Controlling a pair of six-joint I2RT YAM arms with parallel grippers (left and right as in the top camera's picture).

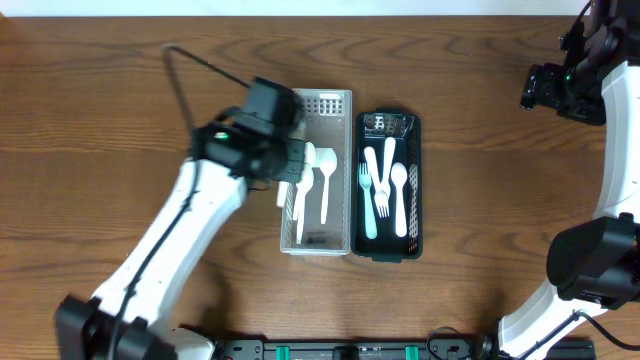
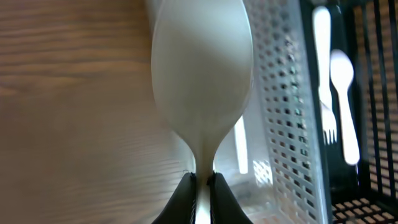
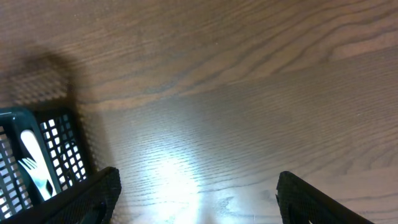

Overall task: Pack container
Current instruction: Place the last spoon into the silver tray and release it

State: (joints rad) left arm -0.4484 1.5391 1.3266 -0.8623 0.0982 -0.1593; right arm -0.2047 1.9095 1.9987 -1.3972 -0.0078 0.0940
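Note:
My left gripper (image 2: 202,186) is shut on the handle of a white plastic spoon (image 2: 202,81). It holds the spoon bowl-forward over the left wall of the white perforated basket (image 2: 287,124). In the overhead view the left gripper (image 1: 287,168) sits at that basket's left edge (image 1: 338,98), and three white spoons (image 1: 324,185) lie inside. The dark basket (image 1: 415,190) to its right holds several white forks and spoons (image 1: 384,190). My right gripper (image 1: 533,88) is open and empty, far off at the back right, over bare table (image 3: 199,199).
The two baskets stand side by side at the table's centre. A black cable (image 1: 195,70) loops over the table behind my left arm. The dark basket's corner (image 3: 59,146), with a fork in it, shows at the left of the right wrist view.

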